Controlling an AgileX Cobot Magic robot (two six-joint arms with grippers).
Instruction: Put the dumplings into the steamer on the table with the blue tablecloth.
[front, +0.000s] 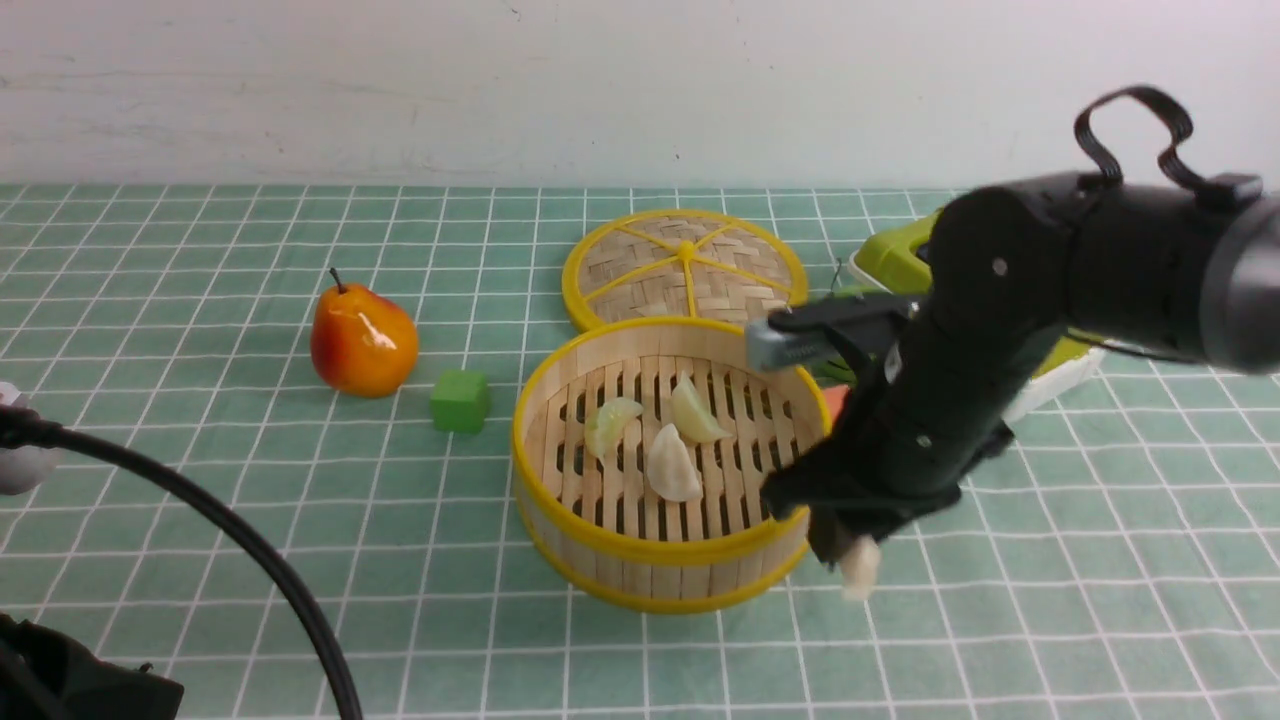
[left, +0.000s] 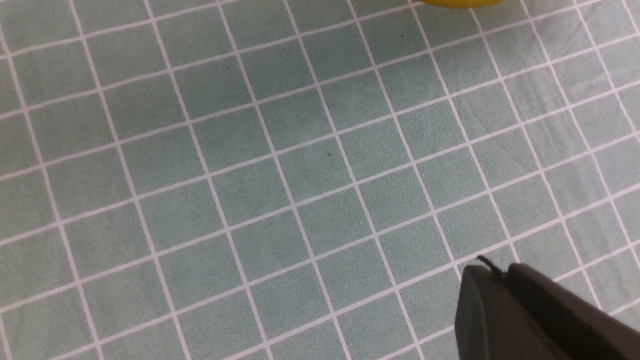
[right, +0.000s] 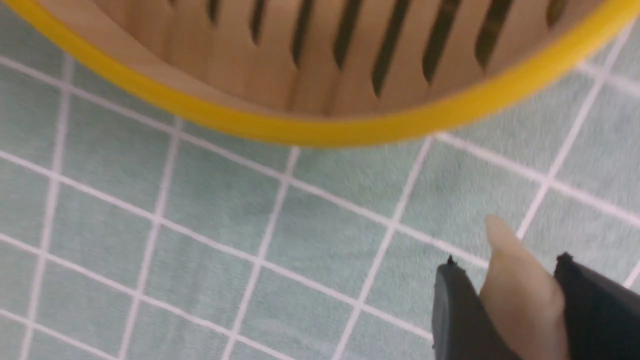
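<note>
From the front, the steamer (front: 650, 578) stood on the worktop (front: 200, 560), which was covered by a blue-green checked cloth (front: 1100, 520). Three dumplings (front: 672, 465) lay apart from one another on the steamer's slatted floor. The right tool (front: 848, 552) hung just outside the steamer's near right rim. It was closed on a fourth dumpling (front: 860, 572), whose pale end stuck out below the tips. A woven lid (front: 685, 270) lay flat just behind the steamer. A green cube (front: 460, 400) sat just left of the steamer, with a pear (front: 362, 342) further left beyond the cube.

In the left wrist view there was mostly bare cloth (left: 280, 180). Only one dark finger of the left tool (left: 520, 320) showed, so I could not tell how far open it was.

In the right wrist view, the right tool (right: 507, 260) gripped the fourth dumpling (right: 520, 300) between its two dark fingers (right: 455, 315). It was over the cloth (right: 225, 225), just outside the steamer's yellow rim (right: 350, 131).
</note>
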